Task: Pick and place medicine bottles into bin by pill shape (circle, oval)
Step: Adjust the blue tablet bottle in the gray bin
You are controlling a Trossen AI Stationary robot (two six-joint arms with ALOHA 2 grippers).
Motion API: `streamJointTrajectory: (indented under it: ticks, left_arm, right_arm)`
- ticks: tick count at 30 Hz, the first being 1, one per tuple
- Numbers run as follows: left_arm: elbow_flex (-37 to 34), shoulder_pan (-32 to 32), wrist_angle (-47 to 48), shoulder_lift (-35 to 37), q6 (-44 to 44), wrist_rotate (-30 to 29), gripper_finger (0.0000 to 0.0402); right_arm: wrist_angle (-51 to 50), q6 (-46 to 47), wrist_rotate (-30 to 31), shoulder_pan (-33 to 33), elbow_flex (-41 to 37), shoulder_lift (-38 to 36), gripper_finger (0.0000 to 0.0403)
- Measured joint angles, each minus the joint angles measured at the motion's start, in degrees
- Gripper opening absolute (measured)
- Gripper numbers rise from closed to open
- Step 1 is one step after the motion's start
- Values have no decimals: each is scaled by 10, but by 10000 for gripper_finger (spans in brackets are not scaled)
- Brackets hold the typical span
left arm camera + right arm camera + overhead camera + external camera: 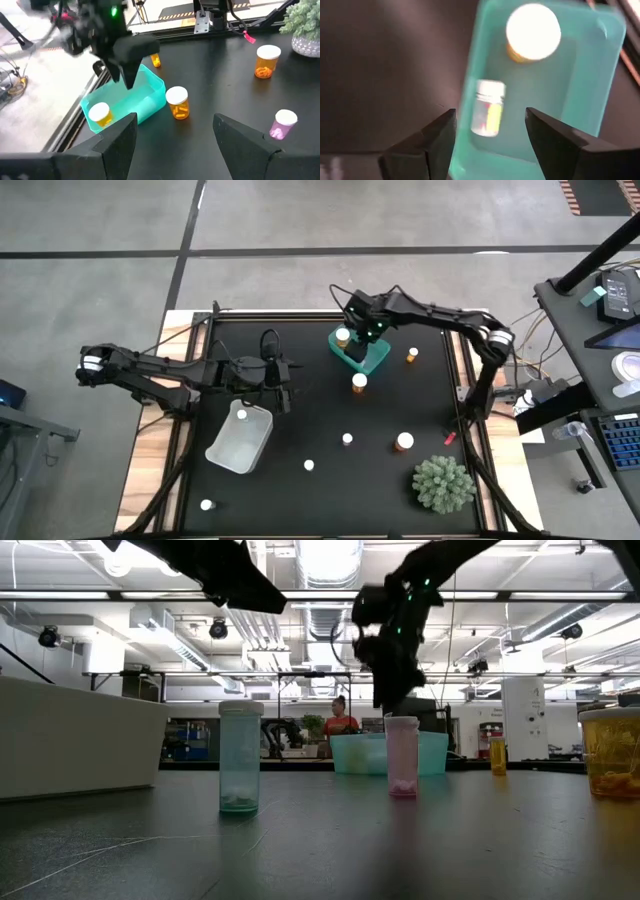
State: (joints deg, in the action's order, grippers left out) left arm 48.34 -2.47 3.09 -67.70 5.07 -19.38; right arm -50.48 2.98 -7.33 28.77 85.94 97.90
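My right gripper (490,137) hangs open above the teal bin (372,358) at the table's far middle. Inside the bin stands an orange medicine bottle with a white cap (533,31), and a small clear bottle (488,107) lies on its side on the bin's floor, below my fingers and apart from them. My left gripper (283,390) waits open above the table, left of the middle, beside the clear bin (232,450), which holds one white-capped bottle (241,415). Several other bottles stand upright on the black table.
Loose on the table stand orange bottles (359,383) (404,442), a small orange one (412,355), a pinkish one (347,439), and small white ones (309,465) (207,505). A green spiky plant (443,483) sits near right, with a red object (450,437) beside it.
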Motion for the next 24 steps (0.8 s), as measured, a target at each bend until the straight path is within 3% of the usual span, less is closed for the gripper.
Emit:
streamJointTrajectory:
  ticks: [5,8,11,15,18,24]
  left_arm:
    - [0,-10,10,0,-42,1,244]
    - [11,-26,71,0,-91,11,244]
    - [48,-46,230,0,-163,15,244]
    - [118,-62,549,-6,-295,39,239]
    - [128,-61,692,-7,-367,68,212]
    - [105,-59,699,-8,-358,131,97]
  right_arm:
    - [81,5,0,-45,-66,-76,219]
    - [151,11,0,-72,-124,-127,219]
    - [227,9,0,-94,-185,-175,219]
    - [364,11,0,-115,-268,-226,219]
    - [465,11,0,-123,-321,-251,219]
    - [532,6,-1,-123,-367,-264,219]
